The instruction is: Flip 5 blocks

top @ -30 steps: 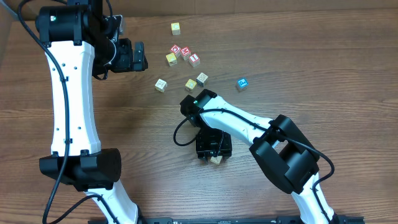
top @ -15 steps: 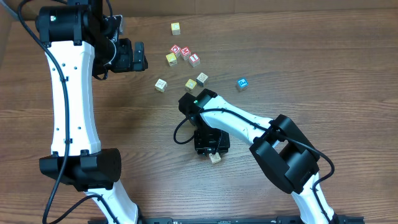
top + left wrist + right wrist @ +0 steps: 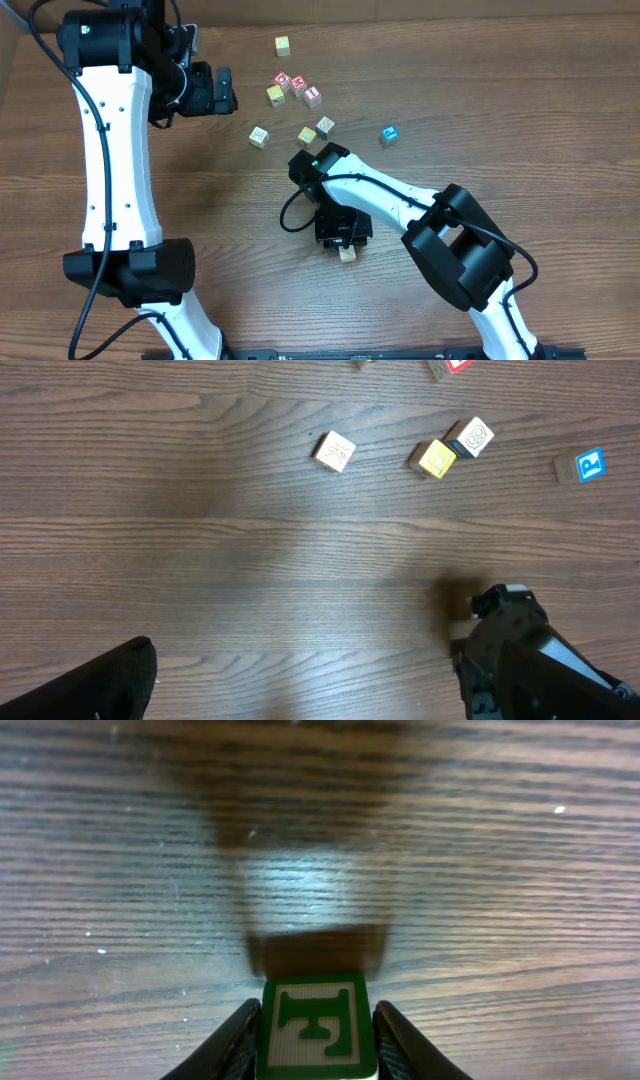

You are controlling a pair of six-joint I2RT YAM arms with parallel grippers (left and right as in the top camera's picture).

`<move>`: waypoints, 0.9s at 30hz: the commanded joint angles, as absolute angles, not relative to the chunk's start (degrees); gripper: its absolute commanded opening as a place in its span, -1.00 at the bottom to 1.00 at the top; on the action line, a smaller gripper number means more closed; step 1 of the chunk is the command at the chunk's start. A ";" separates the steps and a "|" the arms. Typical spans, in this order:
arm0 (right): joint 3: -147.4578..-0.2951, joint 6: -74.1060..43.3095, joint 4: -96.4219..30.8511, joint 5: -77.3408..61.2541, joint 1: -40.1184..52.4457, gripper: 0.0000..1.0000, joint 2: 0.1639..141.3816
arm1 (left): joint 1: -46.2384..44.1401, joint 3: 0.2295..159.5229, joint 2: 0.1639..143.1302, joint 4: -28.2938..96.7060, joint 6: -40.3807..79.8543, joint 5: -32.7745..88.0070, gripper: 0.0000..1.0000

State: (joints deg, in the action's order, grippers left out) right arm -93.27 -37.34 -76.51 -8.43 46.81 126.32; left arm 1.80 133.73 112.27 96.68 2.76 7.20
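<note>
Right wrist view — block (image 3: 316, 1032) with green letter face is pinched by its opposite flat sides in the right gripper (image 3: 318, 1018), down at the table (image 3: 500, 870) — judged light, rigid, slick-faced wood.

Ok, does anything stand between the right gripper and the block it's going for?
Nothing visible. The small wooden cube with a green letter face sits directly between the fingers of the right gripper.

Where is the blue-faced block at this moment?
In the overhead view the blue-faced block lies alone on the table, right of centre. Its nearest neighbour is the cream block to its left, and the two are apart.
</note>
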 commanded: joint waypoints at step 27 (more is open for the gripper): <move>-95.88 -32.51 -66.74 -4.97 37.06 -0.33 126.10 | 1.48 133.49 112.81 96.79 2.09 6.87 0.99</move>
State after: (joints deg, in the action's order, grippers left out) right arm -94.02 -33.82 -66.52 -6.92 38.50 126.21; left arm 1.80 133.73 112.27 96.68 2.76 7.20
